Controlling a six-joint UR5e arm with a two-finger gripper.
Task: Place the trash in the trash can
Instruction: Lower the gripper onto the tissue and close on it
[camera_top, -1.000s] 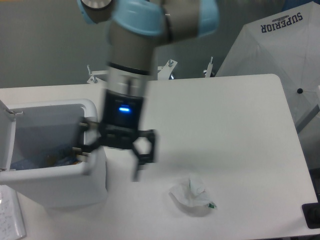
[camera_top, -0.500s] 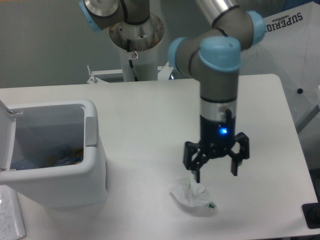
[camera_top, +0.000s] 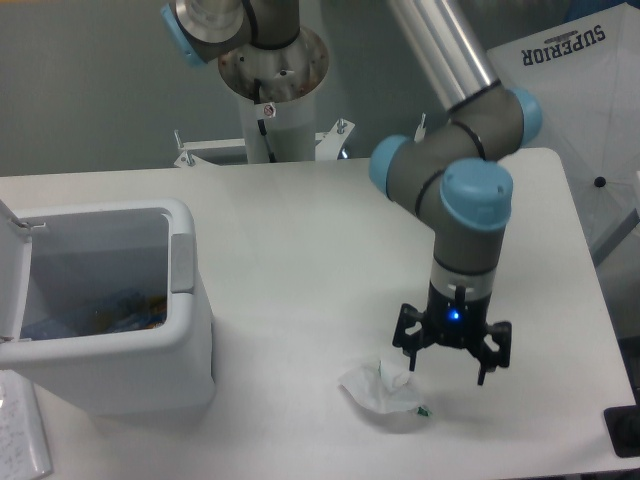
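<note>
A crumpled translucent white wrapper (camera_top: 382, 392) with a small green bit lies on the white table (camera_top: 330, 240) near its front edge. My gripper (camera_top: 450, 368) hangs open just to the right of the wrapper and slightly above it, with its left finger close to the wrapper's upper right edge and nothing between the fingers. The white trash can (camera_top: 110, 310) stands at the left with its lid swung open. Dark blue and orange items show inside it, at the bottom. I cannot make out the bottle.
A white umbrella-like cover printed "SUPERIOR" (camera_top: 570, 90) stands beyond the table's right edge. A dark object (camera_top: 625, 430) sits at the front right corner. A sheet of paper (camera_top: 20, 430) lies at the front left, beside the can.
The arm has swung from over the trash can's right rim across the table to the right and come down beside the wrapper. The gripper stays open and the wrapper has not moved.
</note>
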